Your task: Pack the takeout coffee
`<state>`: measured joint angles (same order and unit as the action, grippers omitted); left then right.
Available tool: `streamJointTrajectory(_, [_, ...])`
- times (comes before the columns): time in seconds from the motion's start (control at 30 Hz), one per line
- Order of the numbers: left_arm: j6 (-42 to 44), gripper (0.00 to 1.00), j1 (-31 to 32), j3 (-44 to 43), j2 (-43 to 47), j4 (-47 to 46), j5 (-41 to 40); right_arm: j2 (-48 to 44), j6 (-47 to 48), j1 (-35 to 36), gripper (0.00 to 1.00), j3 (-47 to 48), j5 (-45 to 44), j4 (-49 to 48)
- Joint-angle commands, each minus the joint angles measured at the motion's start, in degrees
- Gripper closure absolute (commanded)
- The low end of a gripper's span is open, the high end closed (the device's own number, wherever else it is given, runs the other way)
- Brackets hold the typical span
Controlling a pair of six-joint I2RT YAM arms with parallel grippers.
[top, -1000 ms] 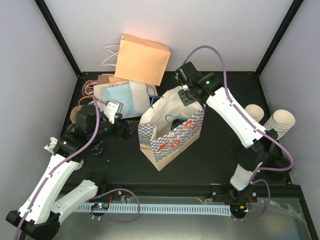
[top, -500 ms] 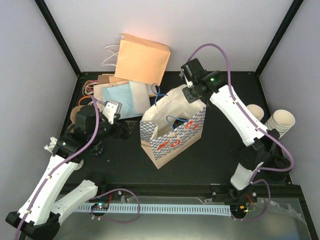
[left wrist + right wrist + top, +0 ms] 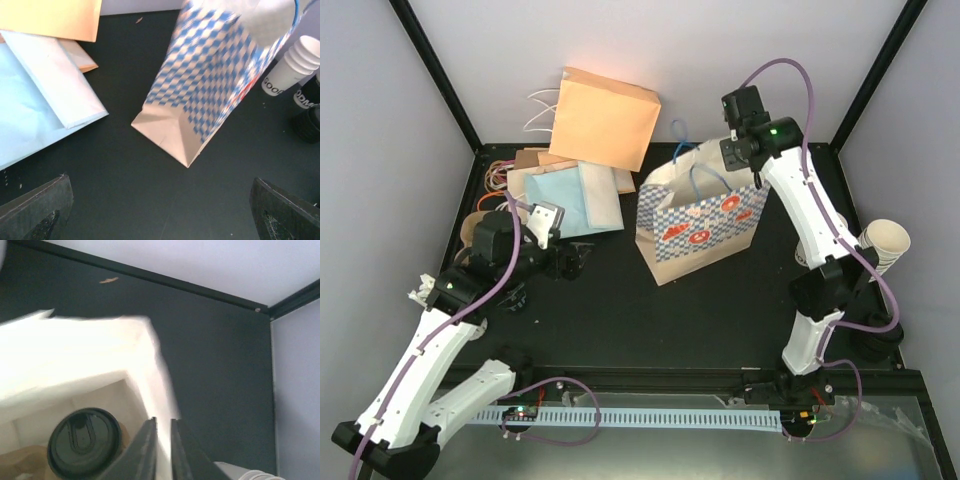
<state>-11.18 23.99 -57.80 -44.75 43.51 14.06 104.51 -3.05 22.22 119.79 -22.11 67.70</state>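
The blue-checked paper bag stands open at the back of the table, right of centre. My right gripper is shut on the bag's upper right rim; in the right wrist view the thin white bag wall runs between the nearly closed fingers of my right gripper. Inside the bag stands the takeout coffee, seen from above as a round black lid. My left gripper hovers low, left of the bag, open and empty. The left wrist view shows the bag's folded bottom ahead of the wide-apart fingers.
An orange bag, a light blue bag and brown bags lie piled at the back left. Stacked paper cups stand at the right edge, also in the left wrist view as stacked cups. Black frame posts run along the walls.
My right arm has pulled the checked bag right and toward the back wall, and the bag now stands more upright. The left arm has not moved.
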Motion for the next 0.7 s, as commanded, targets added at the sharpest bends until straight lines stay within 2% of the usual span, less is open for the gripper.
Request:
streamJointTrajectory(0.0, [-0.2, 0.01, 0.0, -1.7, -0.8, 3.8, -3.6, 1.5, -1.1, -2.0, 0.71, 1.6, -3.5, -1.0])
streamJointTrajectory(0.03, [-0.1, 0.01, 0.1, -1.9, -0.9, 4.7, -4.8, 1.3, -1.0, -2.2, 0.59, 1.7, -3.7, -0.9])
streamJointTrajectory(0.1, [-0.1, 0.01, 0.1, -1.8, -0.8, 6.0, -6.7, 0.3, -1.1, -2.2, 0.48, 1.7, -4.4, -0.9])
streamJointTrajectory(0.3, [-3.3, 0.01, 0.0, -0.1, -1.3, 8.1, -11.3, -4.8, -3.6, -1.5, 0.44, 4.3, -6.6, 0.8])
streamJointTrajectory(0.5, [-6.7, 0.01, 0.0, 1.9, -2.6, 8.0, -12.3, -12.0, -3.9, 3.9, 0.38, 2.9, -8.1, -0.2])
streamJointTrajectory(0.57, [-6.6, 0.01, 0.0, 2.4, -2.5, 7.6, -12.3, -15.4, -4.9, 4.8, 0.37, 0.6, -7.3, -1.7])
streamJointTrajectory(0.67, [-6.3, 0.01, 0.0, 3.0, -1.9, 6.7, -12.4, -22.6, -5.8, 5.0, 0.35, -8.0, -4.1, -7.2])
